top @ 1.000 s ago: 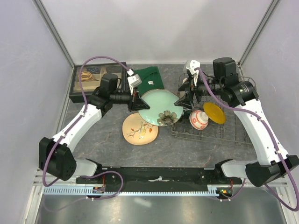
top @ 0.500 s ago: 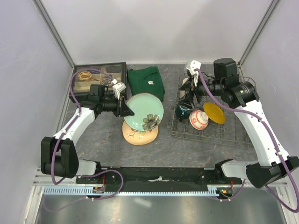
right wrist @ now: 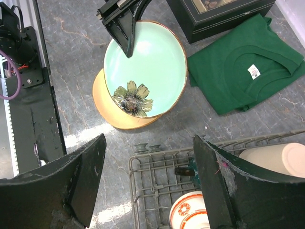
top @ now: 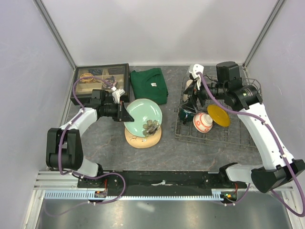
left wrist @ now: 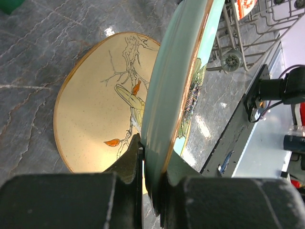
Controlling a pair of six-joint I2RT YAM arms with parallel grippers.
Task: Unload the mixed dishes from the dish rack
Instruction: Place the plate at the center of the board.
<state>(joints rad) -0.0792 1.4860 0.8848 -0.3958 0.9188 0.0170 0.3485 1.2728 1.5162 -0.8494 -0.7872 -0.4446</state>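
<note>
— Where is the pale green floral plate (top: 144, 114) seen?
— At centre left, tilted over the cream plate (top: 136, 140) on the table (top: 105, 148), its rim clamped in the left gripper's (top: 125, 114) jaws.
— And the dish rack (top: 214, 134)?
— At right, the red-and-white patterned bowl (top: 203, 122) and small yellow plate (top: 218, 115) are seen inside; the right gripper's (right wrist: 150, 143) jaws are spread wide above.

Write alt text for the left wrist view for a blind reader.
The left gripper clamps the rim of the pale green floral plate, seen edge-on, over a cream plate lying flat on the grey table. A corner of the dish rack shows at upper right.
</note>
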